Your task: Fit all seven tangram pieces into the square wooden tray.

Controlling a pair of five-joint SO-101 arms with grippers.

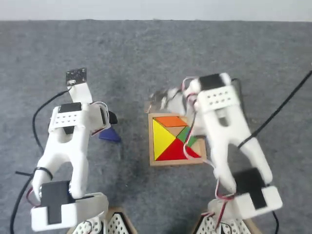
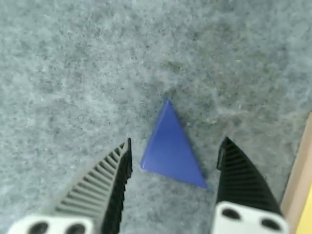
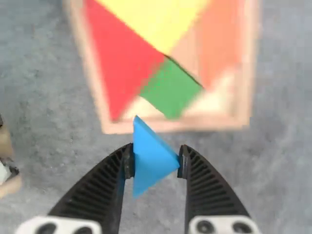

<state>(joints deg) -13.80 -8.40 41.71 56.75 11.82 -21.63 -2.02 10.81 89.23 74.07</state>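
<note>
The square wooden tray (image 1: pixel 151 141) lies in the middle of the grey mat and holds orange (image 1: pixel 170 121), yellow (image 1: pixel 163 139), red (image 1: pixel 173 153) and green (image 1: pixel 186 135) pieces. In the right wrist view the tray (image 3: pixel 170 127) appears with pale bare patches beside the green piece (image 3: pixel 170 87). My right gripper (image 3: pixel 155 158) is shut on a light blue triangle (image 3: pixel 148 168), held above the mat just outside the tray's rim. From above, the right gripper (image 1: pixel 165 100) hovers at the tray's right edge. A dark blue triangle (image 2: pixel 170 146) lies flat on the mat left of the tray. My left gripper (image 2: pixel 176 148) stands open around it.
The tray's edge (image 2: pixel 300 180) lies close beside the left gripper. In the high view, the right arm (image 1: pixel 224 131) covers the tray's right side. Black cables (image 1: pixel 278 109) trail over the mat on both sides. The mat's far edge meets a pale wall.
</note>
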